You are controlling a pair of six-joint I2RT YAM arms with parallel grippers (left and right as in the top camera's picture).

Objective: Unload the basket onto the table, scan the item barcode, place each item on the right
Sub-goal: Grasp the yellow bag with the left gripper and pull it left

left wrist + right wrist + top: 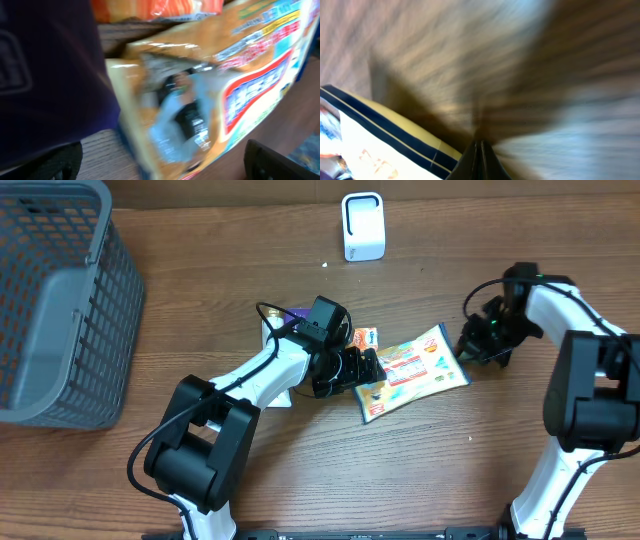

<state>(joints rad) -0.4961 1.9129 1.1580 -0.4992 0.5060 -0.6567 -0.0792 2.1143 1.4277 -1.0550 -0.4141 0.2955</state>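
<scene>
We see a brown, grained wooden table (200, 270) bearing a grey plastic mesh basket (60, 310) and a small white boxy scanner (362, 226). The glossy, crinkled orange-yellow foil snack packet (415, 370) lies flat between the wide-spread jaws of our left gripper (368, 370). On our right gripper (470, 346) the jaws are pressed together, with the packet's blue-striped edge pinched between them.

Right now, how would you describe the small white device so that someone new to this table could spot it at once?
On the wooden table, look along the far edge, well to the right of the grey mesh basket. The small white device stands there alone. It is the only plain white, boxy thing with rounded corners; the packets in the middle are flat and colourful.
</scene>
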